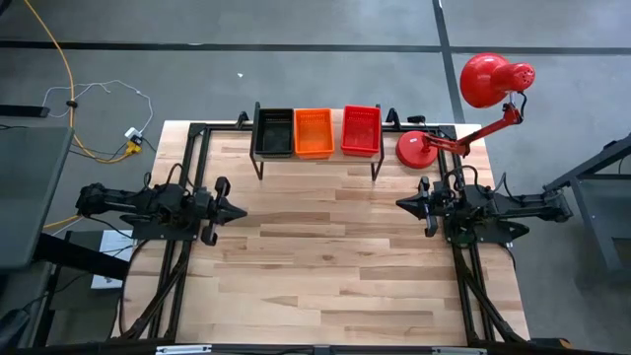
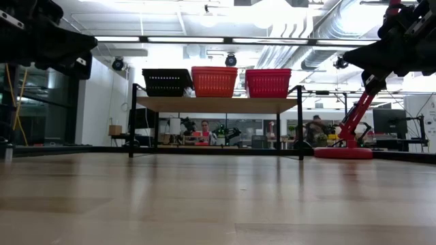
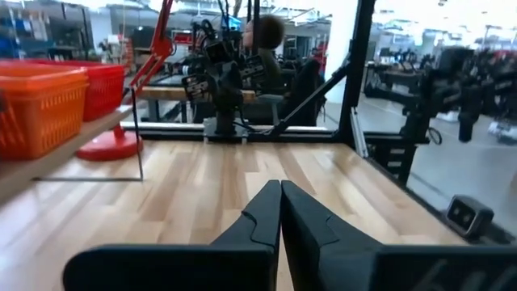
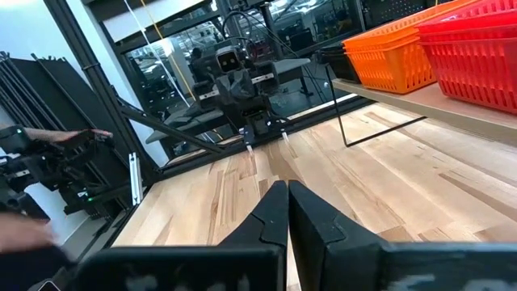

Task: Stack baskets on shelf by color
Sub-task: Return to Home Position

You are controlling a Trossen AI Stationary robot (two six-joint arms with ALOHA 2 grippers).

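Note:
Three stacks of baskets stand side by side on the shelf [image 1: 315, 156] at the table's far edge: black [image 1: 273, 132] on the left, orange [image 1: 314, 132] in the middle, red [image 1: 361, 130] on the right. The low view shows them as the black [image 2: 165, 82], orange [image 2: 214, 81] and red [image 2: 268, 83] stacks resting by their bases on the plank [image 2: 216, 104]. My left gripper [image 1: 240, 211] is shut, over the table's left side. My right gripper [image 1: 402, 204] is shut, over the right side. Both point toward the table's middle, away from the baskets.
A red desk lamp [image 1: 463, 108] stands by its round base [image 1: 418, 149] at the table's far right corner, right of the shelf. Bare wooden table [image 1: 325, 256] lies between the arms and toward the near edge. People show in the room beyond the table.

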